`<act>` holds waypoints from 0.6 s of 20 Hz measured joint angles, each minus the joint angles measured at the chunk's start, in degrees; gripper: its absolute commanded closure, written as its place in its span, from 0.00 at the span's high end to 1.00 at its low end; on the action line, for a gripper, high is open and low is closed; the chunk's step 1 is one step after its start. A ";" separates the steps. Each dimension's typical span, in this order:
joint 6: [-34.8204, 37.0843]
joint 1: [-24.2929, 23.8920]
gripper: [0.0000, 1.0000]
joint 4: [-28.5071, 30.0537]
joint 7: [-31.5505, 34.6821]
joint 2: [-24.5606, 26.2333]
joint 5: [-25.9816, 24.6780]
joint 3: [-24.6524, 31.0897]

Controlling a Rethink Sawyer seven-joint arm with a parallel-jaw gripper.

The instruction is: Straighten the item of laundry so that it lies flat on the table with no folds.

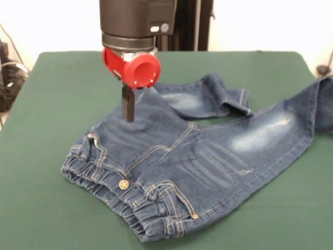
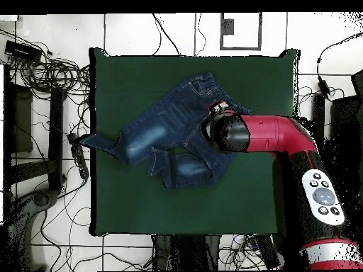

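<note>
Faded denim jeans (image 1: 208, 156); matt felt table (image 1: 52, 208); brass button (image 1: 123, 184).

Tangled black cables (image 2: 49, 71) on the white tiled floor (image 2: 127, 32) (left of the table)

Arm (image 2: 283, 134) reached in from the base, red link bent across toward centre, black wrist (image 1: 136, 18) pointing straight down. Red collar under the wrist, claw (image 1: 128, 107) hanging vertical below it. Two dark fingers visible, overlapping, from the front; couldn't tell how the claw was set. Overhead, the wrist hid the claw.
</note>
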 measured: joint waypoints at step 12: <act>0.02 -1.00 0.00 -4.92 -4.05 5.82 -3.15 1.64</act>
